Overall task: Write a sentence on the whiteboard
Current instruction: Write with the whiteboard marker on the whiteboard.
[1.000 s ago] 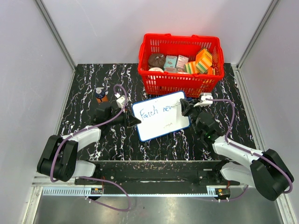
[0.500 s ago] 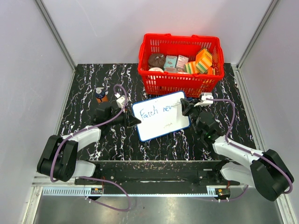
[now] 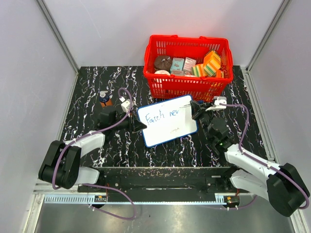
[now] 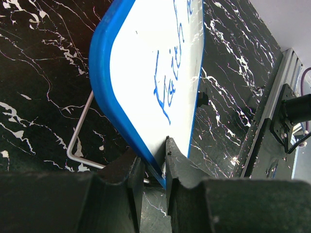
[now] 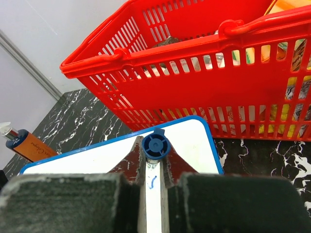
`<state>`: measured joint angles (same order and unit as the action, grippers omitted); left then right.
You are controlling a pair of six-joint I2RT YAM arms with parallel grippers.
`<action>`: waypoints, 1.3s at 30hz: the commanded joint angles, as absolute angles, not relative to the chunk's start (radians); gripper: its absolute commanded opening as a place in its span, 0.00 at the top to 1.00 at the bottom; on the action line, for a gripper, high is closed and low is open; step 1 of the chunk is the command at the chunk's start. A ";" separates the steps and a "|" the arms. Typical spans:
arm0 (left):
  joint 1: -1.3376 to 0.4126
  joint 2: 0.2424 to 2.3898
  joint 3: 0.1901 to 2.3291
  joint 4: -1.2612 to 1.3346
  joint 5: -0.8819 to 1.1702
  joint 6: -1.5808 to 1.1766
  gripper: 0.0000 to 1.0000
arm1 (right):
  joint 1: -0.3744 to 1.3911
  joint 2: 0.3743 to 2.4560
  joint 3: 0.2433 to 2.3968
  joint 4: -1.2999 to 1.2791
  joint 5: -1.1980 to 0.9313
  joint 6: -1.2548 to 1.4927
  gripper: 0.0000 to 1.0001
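The whiteboard (image 3: 167,127), white with a thin blue frame, stands tilted at the table's middle, in front of the red basket. Blue words on it read "Faith nev" (image 3: 163,116). My left gripper (image 3: 140,125) is shut on the board's left edge; in the left wrist view the fingers (image 4: 150,167) pinch the blue frame (image 4: 104,92). My right gripper (image 3: 196,110) is shut on a blue-capped marker (image 5: 155,145) at the board's upper right corner. The board (image 5: 194,141) lies under the marker in the right wrist view. The marker's tip is hidden.
The red basket (image 3: 188,87) with boxes and sponges stands just behind the board, close to my right gripper, and shows in the right wrist view (image 5: 194,82). An orange tube with a silver cap (image 3: 104,98) lies at the left, also in the right wrist view (image 5: 26,143). A wire stand (image 4: 77,141) props the board.
My right gripper with the marker has risen slightly. The left gripper and the board have not moved.
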<state>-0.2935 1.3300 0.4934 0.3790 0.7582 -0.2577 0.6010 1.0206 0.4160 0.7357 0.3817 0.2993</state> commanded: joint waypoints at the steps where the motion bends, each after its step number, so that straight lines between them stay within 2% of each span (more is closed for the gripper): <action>1: -0.288 1.325 0.503 0.380 0.649 -0.115 1.00 | 0.594 1.019 0.403 0.746 0.393 0.293 1.00; 39: -0.288 1.325 0.503 0.379 0.650 -0.115 1.00 | 0.595 1.065 0.399 0.775 0.364 0.316 1.00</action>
